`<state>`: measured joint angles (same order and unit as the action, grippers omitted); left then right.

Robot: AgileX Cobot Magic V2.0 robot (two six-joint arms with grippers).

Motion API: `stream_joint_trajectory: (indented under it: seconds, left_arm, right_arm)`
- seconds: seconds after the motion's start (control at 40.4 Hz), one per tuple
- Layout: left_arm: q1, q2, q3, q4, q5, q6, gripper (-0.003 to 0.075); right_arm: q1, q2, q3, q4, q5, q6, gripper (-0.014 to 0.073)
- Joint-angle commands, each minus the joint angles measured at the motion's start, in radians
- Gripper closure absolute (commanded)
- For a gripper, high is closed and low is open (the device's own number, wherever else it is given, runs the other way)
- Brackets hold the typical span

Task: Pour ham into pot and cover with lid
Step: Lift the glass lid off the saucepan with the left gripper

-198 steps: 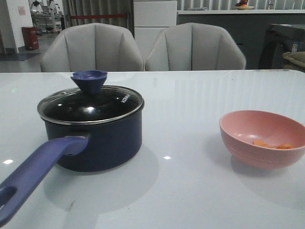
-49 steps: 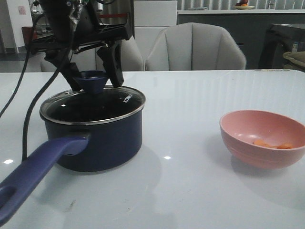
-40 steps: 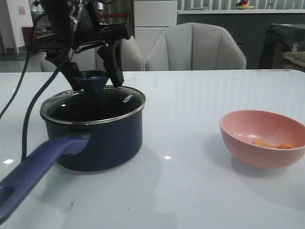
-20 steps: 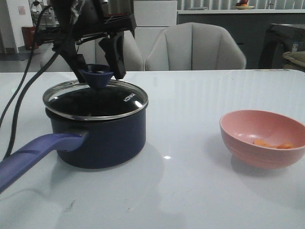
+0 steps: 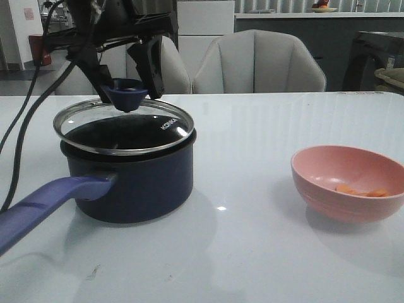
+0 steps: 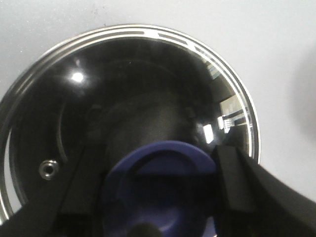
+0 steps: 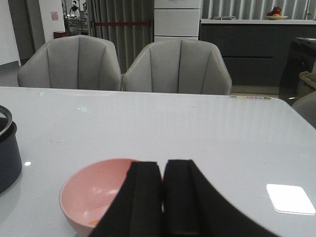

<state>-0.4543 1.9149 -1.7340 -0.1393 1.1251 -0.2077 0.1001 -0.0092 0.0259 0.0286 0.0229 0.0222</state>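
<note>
While our left gripper (image 5: 124, 74) pinches the blue flared knob (image 5: 125, 93) between its two black fingers, the glass lid (image 5: 123, 126) hangs tilted just above the pot (image 5: 126, 183), its far-left edge raised off the rim and its near-right edge close to or touching it; we cannot tell which. White "KONKA" lettering shows on the glass near the steel rim. In our left wrist view the fingers (image 6: 247, 182) flank the knob on both sides, pressed against it, with the black pot interior visible through the glass beneath. The navy saucepan stands on the left part of the table (image 5: 252, 252), its long periwinkle handle (image 5: 44, 205) reaching toward the near-left corner.

Our right gripper (image 7: 162, 197) has its jaws pressed together with nothing between them, hovering on the near side of the pink bowl (image 5: 349, 183). That bowl sits on the right part of the table, well apart from the pot, and the ham (image 5: 363, 190) lies inside it as a few thin orange slices at the bottom.

We work on a glossy white tabletop that mirrors ceiling lights as small bright spots. Behind it stand two grey upholstered chairs (image 5: 259, 63), then a dark counter, pale cabinets, and vertical slatted panelling. Black cables (image 5: 25, 120) trail down from our left arm past the pot.
</note>
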Motion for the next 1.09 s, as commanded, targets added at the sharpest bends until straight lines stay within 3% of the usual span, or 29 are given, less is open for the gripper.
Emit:
stream_joint_trajectory:
  seconds: [0.0, 0.471, 1.066]
  left_arm:
    - [-0.004, -0.077, -0.035, -0.015, -0.027, 0.01, 0.0502]
    - [0.039, -0.142, -0.018, 0.015, 0.017, 0.09, 0.0502]
    - [0.404, -0.348, 0.26, -0.026, -0.062, 0.176, 0.0502]
  right_arm:
    - [0.001, -0.02, 0.01, -0.002, -0.078, -0.007, 0.0444]
    - [0.001, -0.02, 0.01, -0.002, -0.078, -0.007, 0.0444]
    - [0.001, -0.02, 0.01, -0.002, -0.078, -0.007, 0.0444]
